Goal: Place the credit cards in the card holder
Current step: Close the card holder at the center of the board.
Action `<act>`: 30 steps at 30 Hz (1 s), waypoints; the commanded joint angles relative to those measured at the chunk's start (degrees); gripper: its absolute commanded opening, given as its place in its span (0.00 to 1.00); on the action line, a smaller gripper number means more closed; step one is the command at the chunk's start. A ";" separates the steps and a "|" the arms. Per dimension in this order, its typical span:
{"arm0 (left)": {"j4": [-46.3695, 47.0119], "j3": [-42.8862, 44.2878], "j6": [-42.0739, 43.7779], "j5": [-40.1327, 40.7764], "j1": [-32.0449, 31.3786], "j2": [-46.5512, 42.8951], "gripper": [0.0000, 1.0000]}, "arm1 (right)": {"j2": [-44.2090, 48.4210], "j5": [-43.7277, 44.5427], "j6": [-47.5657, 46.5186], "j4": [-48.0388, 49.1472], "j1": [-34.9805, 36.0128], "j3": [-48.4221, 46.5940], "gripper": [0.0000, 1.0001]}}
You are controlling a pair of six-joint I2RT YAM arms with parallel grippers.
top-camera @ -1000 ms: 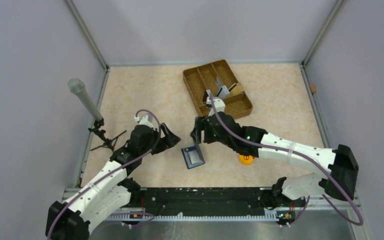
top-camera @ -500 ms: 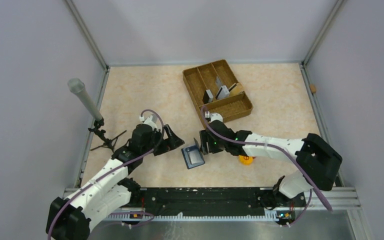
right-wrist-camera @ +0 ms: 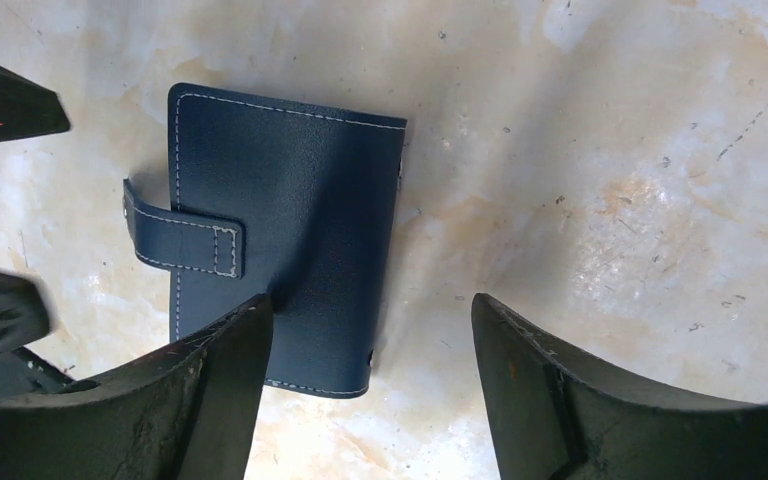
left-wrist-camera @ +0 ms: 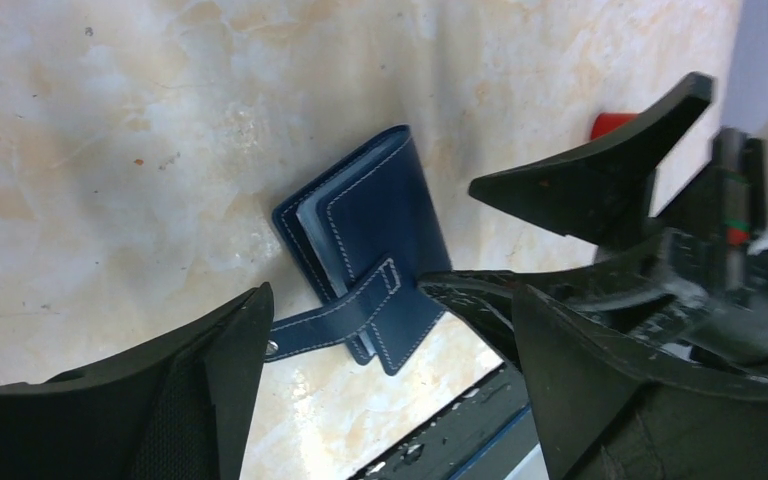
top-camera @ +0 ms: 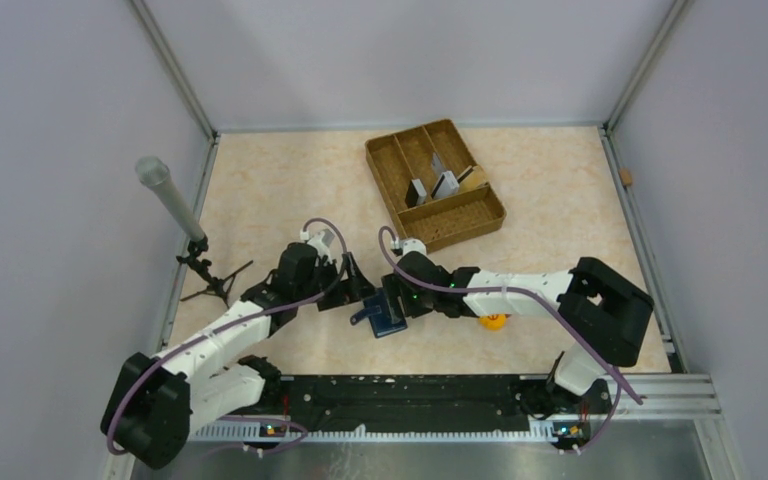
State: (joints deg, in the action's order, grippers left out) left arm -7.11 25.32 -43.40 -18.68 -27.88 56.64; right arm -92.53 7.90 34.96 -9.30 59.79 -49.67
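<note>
Because the left hand and right hand, both wide open and empty, crowd the shut card holder lying on the tabletop, their fingers may collide or shove it aside; the credit cards stand well apart in the tray.
</note>
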 commanded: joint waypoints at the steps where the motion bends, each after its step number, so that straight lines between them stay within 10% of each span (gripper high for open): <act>1: 4.64 -0.29 2.32 -0.13 -1.31 4.26 0.89 | -0.88 1.04 1.14 1.43 0.42 -1.90 0.71; 30: 0.34 -0.43 1.71 12.13 -11.85 17.01 0.24 | 6.89 -16.06 17.47 21.67 -5.90 17.81 0.53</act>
State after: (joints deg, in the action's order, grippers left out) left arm -4.47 27.31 -41.50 -9.30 -39.40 71.90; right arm -84.64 -5.08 47.11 6.02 54.19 -34.09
